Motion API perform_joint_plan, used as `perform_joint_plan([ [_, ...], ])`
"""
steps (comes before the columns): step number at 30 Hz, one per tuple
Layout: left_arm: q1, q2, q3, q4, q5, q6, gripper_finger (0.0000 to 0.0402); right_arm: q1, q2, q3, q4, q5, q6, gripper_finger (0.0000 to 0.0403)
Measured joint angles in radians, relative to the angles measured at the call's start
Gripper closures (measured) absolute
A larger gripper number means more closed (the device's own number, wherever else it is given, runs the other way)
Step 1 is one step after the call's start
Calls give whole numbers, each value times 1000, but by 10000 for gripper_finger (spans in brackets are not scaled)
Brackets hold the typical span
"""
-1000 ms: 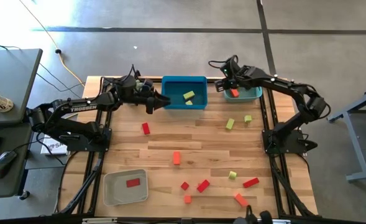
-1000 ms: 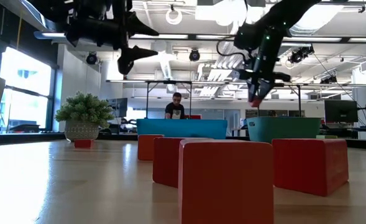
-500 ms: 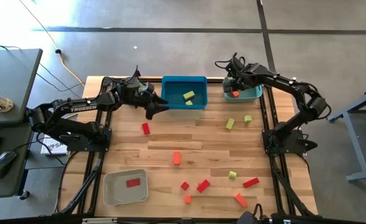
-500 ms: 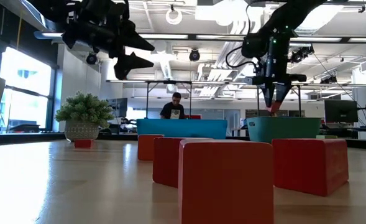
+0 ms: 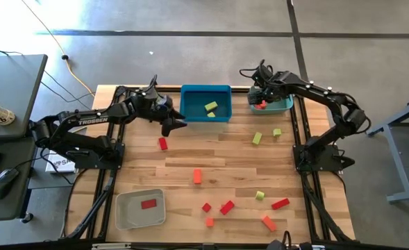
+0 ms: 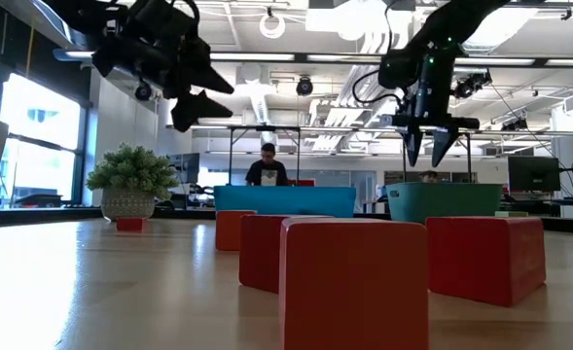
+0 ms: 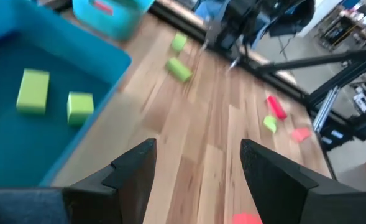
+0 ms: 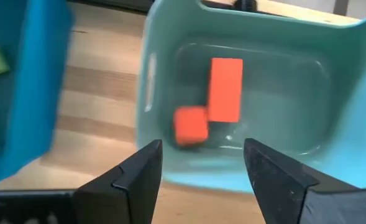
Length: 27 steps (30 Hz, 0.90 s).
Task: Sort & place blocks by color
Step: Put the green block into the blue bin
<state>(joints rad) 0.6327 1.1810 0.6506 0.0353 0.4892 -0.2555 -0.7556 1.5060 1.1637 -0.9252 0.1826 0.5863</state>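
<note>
My right gripper (image 8: 202, 149) hangs open above the teal tray (image 5: 282, 105), fingers pointing steeply down, nothing between them. An orange cube (image 8: 190, 124) and an orange bar (image 8: 225, 88) lie flat on that tray's floor. My left gripper (image 5: 176, 123) is open and empty in the air at the blue tray's (image 5: 197, 94) near-left corner. Two yellow-green blocks (image 7: 33, 90) lie in the blue tray. A red block (image 5: 148, 204) lies in the grey tray (image 5: 129, 217) at the near left. Several red, orange and yellow-green blocks lie loose on the table, such as the red one (image 5: 163, 143).
Loose blocks are scattered over the middle and near right: an orange one (image 5: 197, 176), green ones (image 5: 257, 138) (image 5: 260, 196), red ones (image 5: 227, 207) (image 5: 280, 203). A potted plant (image 6: 130, 185) stands at the far left in the low view. A person stands beyond the table's far edge.
My right gripper has opened over the teal tray and let go of the orange block, which has dropped into the tray. My left gripper, open throughout, has tipped downward, rolled and sunk a little beside the blue tray.
</note>
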Motion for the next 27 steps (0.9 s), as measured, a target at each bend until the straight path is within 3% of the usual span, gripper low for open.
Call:
perform_joint_plan([
  [8, -4, -43, 0, -127, -37, 74, 179, 136, -110, 0, 11, 1, 112, 193],
  [15, -23, -94, 0, -136, -74, 118, 179, 313, -170, 0, 25, -4, 226, 193],
  [22, -47, -138, 0, -203, -156, 156, 179, 505, -169, 0, 24, -129, 353, 193],
  [27, -58, -142, 0, -248, -218, 157, 179, 638, -169, 0, 24, -162, 452, 193],
])
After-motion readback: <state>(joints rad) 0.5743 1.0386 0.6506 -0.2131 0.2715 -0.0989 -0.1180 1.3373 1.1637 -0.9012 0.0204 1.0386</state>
